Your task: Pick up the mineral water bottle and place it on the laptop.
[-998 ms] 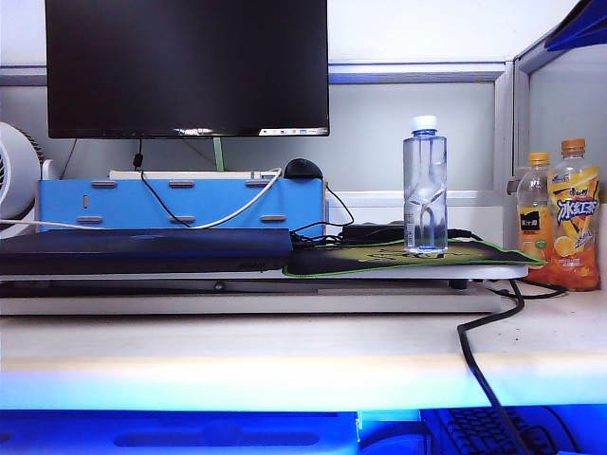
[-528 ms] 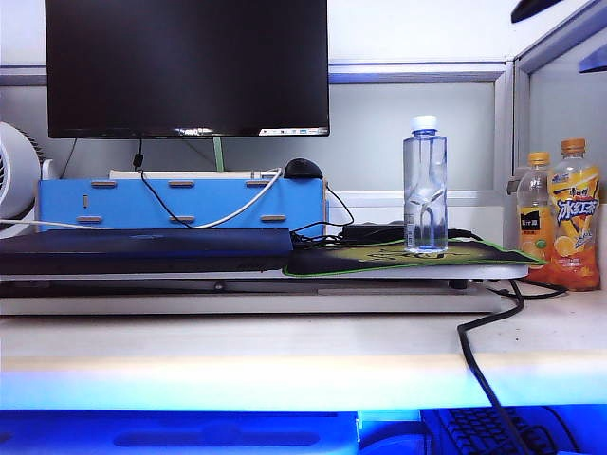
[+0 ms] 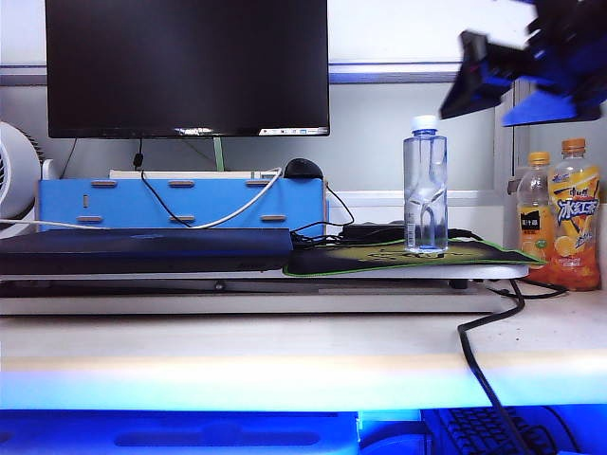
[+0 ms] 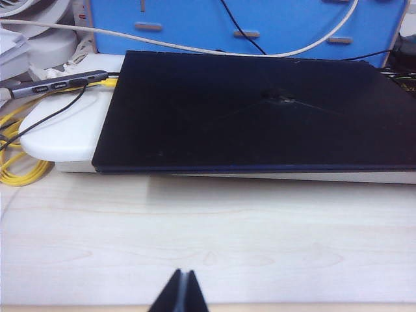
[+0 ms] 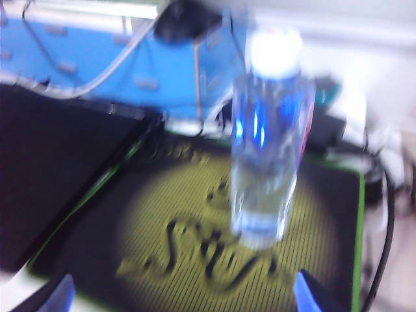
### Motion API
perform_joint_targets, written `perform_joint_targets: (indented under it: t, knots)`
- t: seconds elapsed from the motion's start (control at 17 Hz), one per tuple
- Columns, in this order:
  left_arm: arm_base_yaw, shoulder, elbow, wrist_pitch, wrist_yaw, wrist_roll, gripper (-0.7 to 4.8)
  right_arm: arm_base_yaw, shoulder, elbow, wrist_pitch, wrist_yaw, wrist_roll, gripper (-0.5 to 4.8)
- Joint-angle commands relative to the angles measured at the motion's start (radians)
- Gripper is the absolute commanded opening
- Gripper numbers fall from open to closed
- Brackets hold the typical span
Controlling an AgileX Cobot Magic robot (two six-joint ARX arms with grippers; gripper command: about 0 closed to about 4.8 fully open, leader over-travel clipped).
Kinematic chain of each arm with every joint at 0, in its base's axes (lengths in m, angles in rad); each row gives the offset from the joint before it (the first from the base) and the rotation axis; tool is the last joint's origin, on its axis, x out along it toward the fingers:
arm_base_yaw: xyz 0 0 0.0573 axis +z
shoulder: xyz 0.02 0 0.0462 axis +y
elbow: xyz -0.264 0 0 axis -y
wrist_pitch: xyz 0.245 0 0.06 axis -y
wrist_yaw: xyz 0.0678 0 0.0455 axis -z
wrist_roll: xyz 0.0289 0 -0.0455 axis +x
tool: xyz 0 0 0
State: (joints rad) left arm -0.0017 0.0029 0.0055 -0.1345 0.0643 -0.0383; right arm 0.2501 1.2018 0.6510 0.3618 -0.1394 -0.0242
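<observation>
Reach step under way: the right pincer (image 3: 479, 81), fingers spread wide and empty, hangs to the right of the tall clear white-capped mineral water bottle (image 3: 425, 185), upright on the green-edged mouse pad (image 3: 398, 256) toward the surface's right edge. Next it needs to drop and straddle that bottle, then carry it to the flat dark navy laptop (image 3: 142, 248); the left pincer (image 4: 180, 294) sits clenched near the front edge.

1. The exterior view looks level from the front edge of the tabletop (image 3: 285, 360) toward the back wall.
2. The left wrist view looks down, close, on the laptop (image 4: 260, 114).
3. The right wrist view looks down, blurred, on the mineral water bottle (image 5: 266, 136); both wrist views share the laptop.
</observation>
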Motion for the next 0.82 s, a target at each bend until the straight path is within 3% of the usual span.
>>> perform_joint_targets:
  t: [0.06, 0.29, 0.82]
  knots:
    - [0.0, -0.002, 0.002, 0.008, 0.003, 0.001, -0.02, -0.001, 0.119, 0.078, 0.084, 0.055, -0.07, 4.79]
    - [0.0, -0.002, 0.002, 0.008, 0.003, 0.001, -0.02, -0.001, 0.322, 0.286, 0.084, 0.07, -0.103, 4.79]
    - [0.0, -0.002, 0.002, 0.008, 0.003, 0.001, -0.02, -0.001, 0.503, 0.488, -0.012, 0.092, -0.138, 4.79]
